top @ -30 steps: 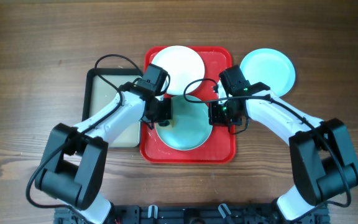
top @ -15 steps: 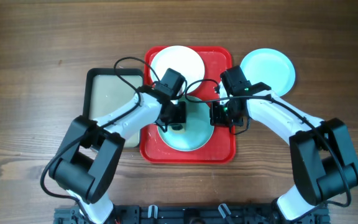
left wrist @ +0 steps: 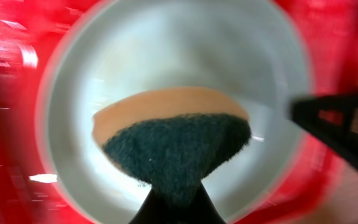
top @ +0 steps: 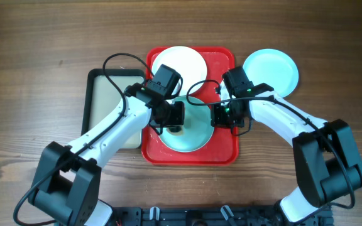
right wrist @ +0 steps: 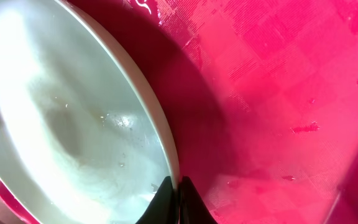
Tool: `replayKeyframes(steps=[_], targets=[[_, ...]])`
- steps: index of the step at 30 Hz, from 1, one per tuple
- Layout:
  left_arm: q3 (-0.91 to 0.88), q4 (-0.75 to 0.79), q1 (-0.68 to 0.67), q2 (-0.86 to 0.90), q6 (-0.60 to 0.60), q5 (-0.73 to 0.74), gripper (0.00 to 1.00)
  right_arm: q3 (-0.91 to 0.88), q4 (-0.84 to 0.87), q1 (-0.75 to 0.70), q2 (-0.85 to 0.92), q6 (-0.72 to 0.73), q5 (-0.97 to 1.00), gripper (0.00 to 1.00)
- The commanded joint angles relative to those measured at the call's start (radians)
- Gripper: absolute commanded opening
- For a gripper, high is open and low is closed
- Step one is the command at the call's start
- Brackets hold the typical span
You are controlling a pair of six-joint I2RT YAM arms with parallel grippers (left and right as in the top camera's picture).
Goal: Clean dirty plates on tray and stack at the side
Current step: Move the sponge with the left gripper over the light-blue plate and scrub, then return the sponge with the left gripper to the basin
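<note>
Brown wood-grain table (top: 30, 50), darker streaks running left to right. Black-rimmed beige tray (top: 100, 94) left of centre, long sides running front to back, its right and front parts covered. Sponge (left wrist: 178, 146) near the table's middle: dark green scouring face, tan layer behind, slightly blurred.

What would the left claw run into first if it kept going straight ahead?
The left claw points down into the pale blue plate on the red tray. The sponge it grips would press the plate's middle first; whether it touches already is unclear.
</note>
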Motion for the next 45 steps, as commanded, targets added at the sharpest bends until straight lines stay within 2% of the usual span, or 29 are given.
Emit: replayKeyframes(steps=[1, 8, 9, 12, 16, 19, 20, 21, 22, 23, 24, 27, 29, 30, 31, 32, 34, 35, 36, 38, 40, 41, 44, 45], targets=[[-0.073, 0.044, 0.005, 0.000, 0.016, -0.121, 0.04, 0.000, 0.005, 0.006, -0.017, 0.010, -0.026, 0.04], [-0.244, 0.248, 0.003, 0.008, 0.000, -0.161, 0.04, 0.000, 0.005, 0.006, -0.017, 0.011, -0.026, 0.04], [-0.285, 0.314, 0.003, 0.008, -0.015, -0.101, 0.04, 0.000, 0.005, 0.006, -0.017, 0.010, -0.026, 0.04], [-0.294, 0.326, 0.003, 0.008, -0.070, 0.030, 0.04, 0.000, 0.005, 0.006, -0.017, 0.010, -0.026, 0.04], [-0.294, 0.418, 0.003, 0.008, -0.075, 0.281, 0.04, 0.000, 0.005, 0.006, -0.017, 0.011, -0.026, 0.04], [-0.281, 0.514, 0.012, -0.001, -0.075, 0.422, 0.04, 0.000, 0.004, 0.006, -0.017, 0.010, -0.026, 0.04], [-0.265, 0.510, 0.021, -0.014, -0.075, 0.428, 0.04, 0.000, 0.004, 0.006, -0.017, 0.011, -0.026, 0.05], [-0.241, 0.499, 0.035, -0.040, -0.074, 0.431, 0.04, 0.000, 0.004, 0.006, -0.017, 0.011, -0.026, 0.16], [-0.217, 0.486, 0.051, -0.076, -0.071, 0.431, 0.04, 0.000, 0.005, 0.006, -0.017, 0.011, -0.026, 0.33], [-0.195, 0.482, 0.075, -0.127, -0.063, 0.420, 0.04, 0.000, 0.006, 0.006, -0.017, 0.011, -0.014, 0.42], [-0.184, 0.478, 0.116, -0.200, -0.063, 0.356, 0.04, 0.000, 0.005, 0.006, -0.017, 0.012, 0.014, 0.48], [-0.184, 0.409, 0.224, -0.317, -0.063, 0.160, 0.04, -0.015, 0.010, 0.006, -0.017, 0.013, 0.016, 0.49], [-0.185, 0.298, 0.348, -0.361, -0.063, 0.013, 0.04, -0.031, 0.020, 0.006, -0.017, 0.014, 0.015, 0.48], [-0.185, 0.263, 0.398, -0.361, -0.061, -0.005, 0.04, -0.032, 0.023, 0.006, -0.017, 0.014, 0.015, 0.42], [-0.185, 0.211, 0.477, -0.356, -0.028, -0.005, 0.04, -0.032, 0.029, 0.006, -0.016, 0.018, 0.014, 0.26], [-0.185, 0.171, 0.533, -0.352, 0.001, -0.005, 0.04, -0.032, 0.033, 0.006, -0.017, 0.034, 0.014, 0.20], [-0.188, 0.110, 0.641, -0.349, 0.051, -0.004, 0.04, -0.032, 0.047, 0.006, -0.017, 0.040, 0.008, 0.19], [-0.188, 0.088, 0.682, -0.349, 0.092, 0.020, 0.04, -0.032, 0.047, 0.006, -0.017, 0.040, 0.007, 0.24], [-0.188, 0.079, 0.703, -0.349, 0.127, 0.055, 0.04, -0.031, 0.047, 0.006, -0.017, 0.042, 0.007, 0.29], [-0.190, 0.075, 0.742, -0.349, 0.148, 0.179, 0.04, -0.032, 0.050, 0.006, -0.017, 0.048, 0.008, 0.30], [-0.198, 0.078, 0.741, -0.349, 0.148, 0.180, 0.04, -0.033, 0.050, 0.006, -0.016, 0.063, 0.009, 0.29], [-0.211, 0.077, 0.741, -0.349, 0.153, 0.180, 0.04, -0.034, 0.050, 0.006, -0.013, 0.063, 0.011, 0.27], [-0.255, 0.090, 0.741, -0.348, 0.179, 0.181, 0.04, -0.033, 0.049, 0.006, -0.002, 0.063, 0.000, 0.04], [-0.273, 0.105, 0.741, -0.348, 0.203, 0.182, 0.04, -0.031, 0.046, 0.006, -0.005, 0.064, -0.001, 0.04]])
